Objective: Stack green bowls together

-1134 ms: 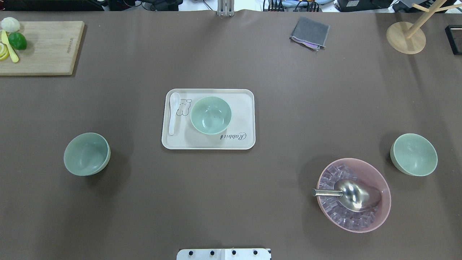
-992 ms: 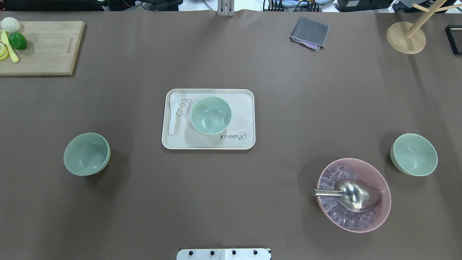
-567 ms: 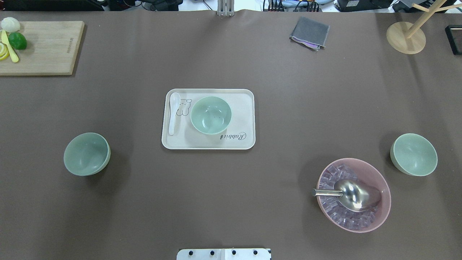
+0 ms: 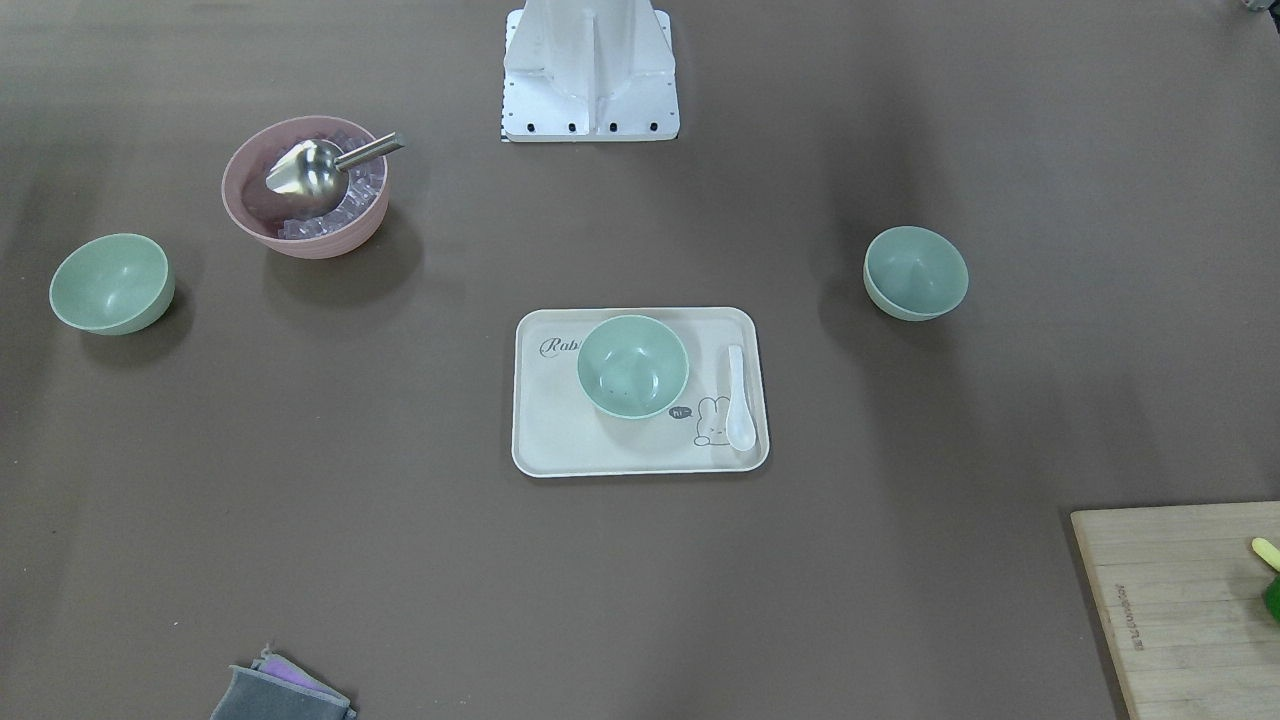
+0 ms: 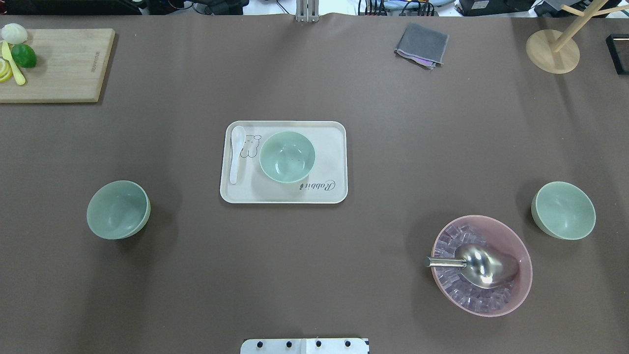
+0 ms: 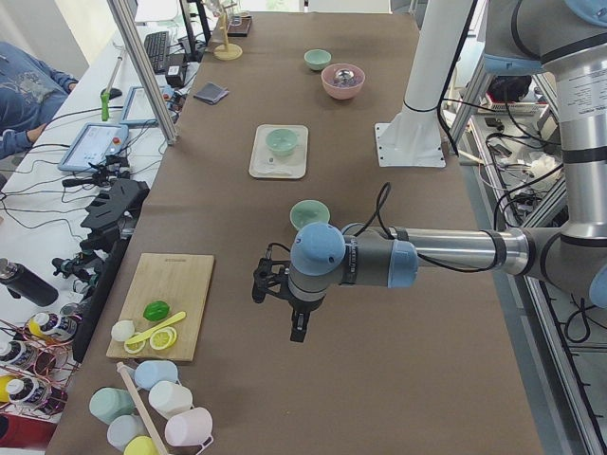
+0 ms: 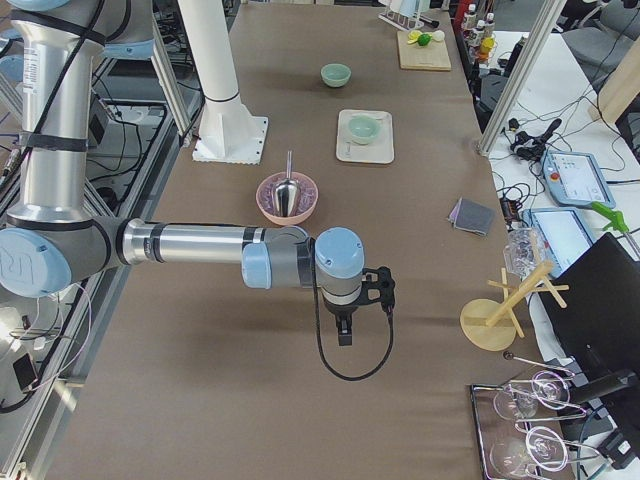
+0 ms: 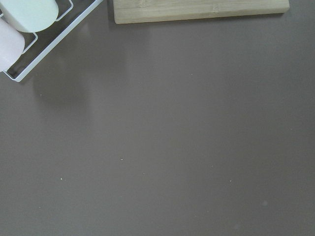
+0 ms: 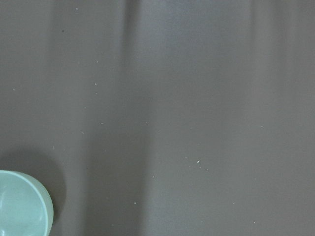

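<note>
Three pale green bowls stand apart. One [image 5: 118, 210] is on the table's left, one [image 5: 287, 157] sits on the cream tray [image 5: 283, 194] in the middle, and one [image 5: 563, 210] is at the right. The front view shows them too: [image 4: 915, 272], [image 4: 633, 366], [image 4: 111, 283]. My left gripper [image 6: 297, 327] hangs over bare table just beyond the left bowl [image 6: 309, 213]; I cannot tell whether it is open. My right gripper [image 7: 343, 330] hangs beyond the right bowl, which shows in the right wrist view [image 9: 22, 204]; I cannot tell its state.
A pink bowl [image 5: 526, 255] with ice and a metal scoop stands beside the right bowl. A white spoon [image 5: 236, 153] lies on the tray. A cutting board [image 5: 59, 64], grey cloth [image 5: 421, 45] and wooden stand [image 5: 552, 51] sit at the far edge.
</note>
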Controlling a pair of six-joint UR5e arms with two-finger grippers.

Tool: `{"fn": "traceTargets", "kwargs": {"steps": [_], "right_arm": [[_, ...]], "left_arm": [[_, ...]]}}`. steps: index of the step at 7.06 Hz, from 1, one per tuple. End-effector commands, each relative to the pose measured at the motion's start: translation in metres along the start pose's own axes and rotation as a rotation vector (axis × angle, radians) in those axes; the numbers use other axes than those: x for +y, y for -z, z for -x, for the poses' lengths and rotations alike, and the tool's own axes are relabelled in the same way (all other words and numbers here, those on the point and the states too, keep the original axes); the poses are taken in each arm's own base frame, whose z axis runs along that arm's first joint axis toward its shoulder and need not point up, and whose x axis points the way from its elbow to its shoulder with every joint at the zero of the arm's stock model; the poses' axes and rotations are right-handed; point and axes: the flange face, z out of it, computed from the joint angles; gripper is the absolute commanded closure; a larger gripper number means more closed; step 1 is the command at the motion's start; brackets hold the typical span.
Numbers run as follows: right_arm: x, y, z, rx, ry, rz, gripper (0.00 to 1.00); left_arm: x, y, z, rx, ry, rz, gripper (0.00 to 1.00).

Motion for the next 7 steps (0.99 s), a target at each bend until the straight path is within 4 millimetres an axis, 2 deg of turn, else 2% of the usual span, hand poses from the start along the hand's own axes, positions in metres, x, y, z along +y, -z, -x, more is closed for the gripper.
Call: {"fn": "traceTargets", "kwargs": {"steps": [1, 3, 5, 7], "right_arm": [[0.004, -0.001, -0.001, -0.002, -0.004, 0.0, 0.0], [0.003, 0.0, 0.001, -0.007, 0.006, -0.004, 0.0], [-0.002, -0.001, 0.01, -0.031, 0.015, -0.004, 0.0], [-0.014, -0.024, 0.039, -0.041, 0.114, 0.019, 0.0]], "left_arm": [[0.012, -0.005, 0.002, 0.004, -0.013, -0.016, 0.02], [0.011, -0.006, 0.004, 0.005, 0.063, -0.014, 0.02], [0.01, -0.007, 0.0, 0.042, 0.068, -0.014, 0.03], [0.01, -0.008, -0.004, 0.089, 0.078, -0.01, 0.02]]}}
